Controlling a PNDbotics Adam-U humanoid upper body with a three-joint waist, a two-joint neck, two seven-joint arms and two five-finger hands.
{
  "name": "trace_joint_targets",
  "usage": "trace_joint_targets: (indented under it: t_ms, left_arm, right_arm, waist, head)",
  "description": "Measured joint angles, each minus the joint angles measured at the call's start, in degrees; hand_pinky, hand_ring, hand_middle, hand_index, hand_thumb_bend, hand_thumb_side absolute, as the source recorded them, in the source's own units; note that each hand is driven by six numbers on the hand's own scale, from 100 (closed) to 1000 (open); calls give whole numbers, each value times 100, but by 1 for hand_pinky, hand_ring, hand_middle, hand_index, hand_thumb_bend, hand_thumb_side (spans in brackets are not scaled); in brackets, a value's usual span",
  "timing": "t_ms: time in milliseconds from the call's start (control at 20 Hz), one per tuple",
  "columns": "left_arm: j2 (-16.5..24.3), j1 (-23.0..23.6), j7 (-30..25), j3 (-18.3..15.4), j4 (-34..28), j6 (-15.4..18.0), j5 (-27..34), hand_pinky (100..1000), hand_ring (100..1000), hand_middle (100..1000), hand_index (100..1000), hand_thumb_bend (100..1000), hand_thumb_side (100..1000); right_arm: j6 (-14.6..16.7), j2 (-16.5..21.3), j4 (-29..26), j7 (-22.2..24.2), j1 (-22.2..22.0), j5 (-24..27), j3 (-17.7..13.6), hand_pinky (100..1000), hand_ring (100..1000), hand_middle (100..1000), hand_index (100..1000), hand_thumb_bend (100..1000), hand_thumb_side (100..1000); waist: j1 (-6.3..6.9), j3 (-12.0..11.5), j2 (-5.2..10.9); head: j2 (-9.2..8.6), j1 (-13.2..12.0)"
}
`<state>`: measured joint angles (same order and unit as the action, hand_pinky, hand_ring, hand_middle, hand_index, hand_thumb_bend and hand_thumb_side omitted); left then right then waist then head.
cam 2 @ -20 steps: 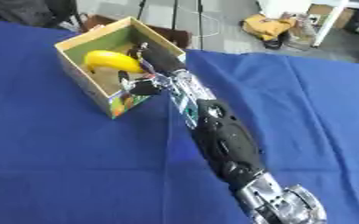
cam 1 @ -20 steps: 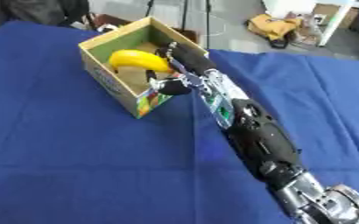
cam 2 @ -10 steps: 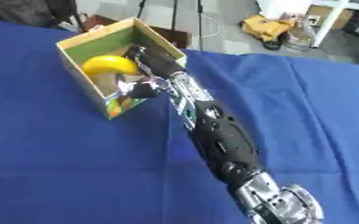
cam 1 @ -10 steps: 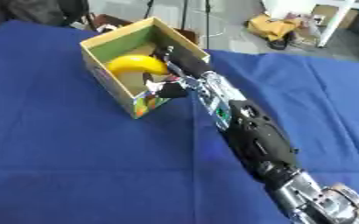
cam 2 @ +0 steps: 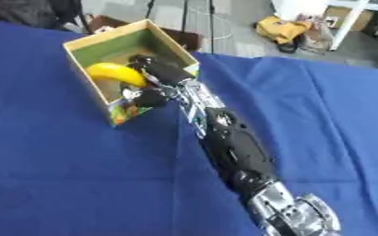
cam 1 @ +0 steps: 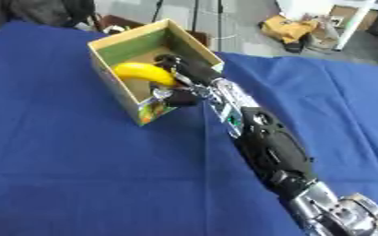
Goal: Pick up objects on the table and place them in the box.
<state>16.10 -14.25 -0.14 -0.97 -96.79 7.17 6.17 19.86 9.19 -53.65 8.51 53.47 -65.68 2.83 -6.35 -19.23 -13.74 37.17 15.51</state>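
Observation:
An open cardboard box (cam 1: pixel 115 83) with a green inner wall stands on the blue cloth at the upper left. My right arm stretches from the lower right corner up to it. My right hand (cam 1: pixel 184 73) reaches over the box's right rim, fingers spread open beside a yellow banana (cam 1: pixel 142 73). The banana lies inside the box opening, below the rim line, and its right end is hidden by the fingers. The thumb (cam 2: pixel 148 97) shows at the box's near corner. My left hand shows in neither view.
Blue cloth (cam 1: pixel 71 175) covers the whole table. Beyond the far edge lies floor clutter: a yellow bag (cam 1: pixel 293 30), a white furniture leg (cam 1: pixel 350 25) and dark items at the top left.
The right hand has opened beside the banana. The box and the arm have otherwise kept their place.

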Motion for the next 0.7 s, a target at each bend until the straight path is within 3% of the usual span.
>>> trace_joint_targets:
  t_ms: [450, 550, 600, 650, 700]
  left_arm:
    - [0, 0, -5, 0, 0, 3, 0, 625, 588, 661, 728, 458, 914]
    - [0, 0, -8, 0, 0, 6, 0, 625, 588, 659, 728, 458, 914]
    - [0, 0, -9, 0, 0, 7, 0, 625, 588, 659, 728, 458, 914]
    - [0, 0, -9, 0, 0, 7, 0, 625, 588, 657, 728, 459, 914]
    - [0, 0, -9, 0, 0, 7, 0, 626, 588, 656, 728, 459, 914]
  right_arm:
    - [89, 0, 65, 136, 3, -99, -21, 1000, 1000, 1000, 1000, 100, 1000]
    - [80, 0, 69, 77, 3, -101, -37, 1000, 1000, 1000, 1000, 187, 1000]
    - [71, 0, 70, 32, 2, -101, -39, 1000, 1000, 1000, 1000, 187, 1000]
    - [61, 0, 70, -24, 2, -101, -42, 1000, 1000, 1000, 1000, 324, 948]
    - [47, 0, 64, -92, 7, -97, -58, 1000, 1000, 1000, 1000, 347, 933]
  waist:
    - [-2, -3, 17]
    - [-2, -4, 17]
    - [-2, -4, 17]
    - [-2, -4, 17]
    - [-2, -4, 22]
  head:
    - [0, 0]
    - [0, 0]
    - [0, 0]
    - [0, 0]
    - [0, 0]
